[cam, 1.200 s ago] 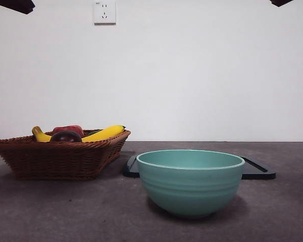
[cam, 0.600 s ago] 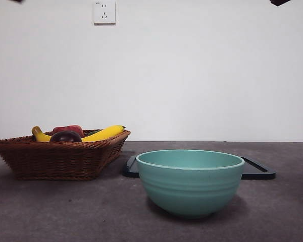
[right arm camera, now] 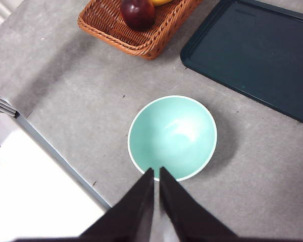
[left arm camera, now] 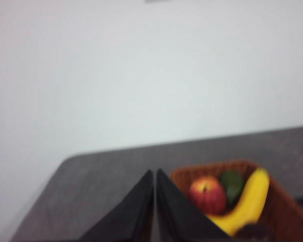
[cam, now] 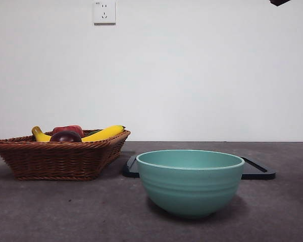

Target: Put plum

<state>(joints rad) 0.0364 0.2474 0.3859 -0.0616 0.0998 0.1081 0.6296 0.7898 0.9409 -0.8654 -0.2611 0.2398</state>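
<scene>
Plum point(cam: 66, 136): dark maroon, lying in the wicker basket point(cam: 60, 159) at its near edge, beside a red apple point(cam: 68, 129) and a banana point(cam: 104, 133); untouched. Teal bowl point(cam: 190, 182): empty, on the table point(cam: 65, 212), apart from the basket, in front of a dark tray point(right arm camera: 252, 55). Left tool point(left arm camera: 155, 201): pressed together, above the basket's side. Right tool point(right arm camera: 156, 201): pressed together, high over the bowl. Handling advice: spread the left tool before descending, centre it over the plum, clear of its neighbours, and pinch gently.
</scene>
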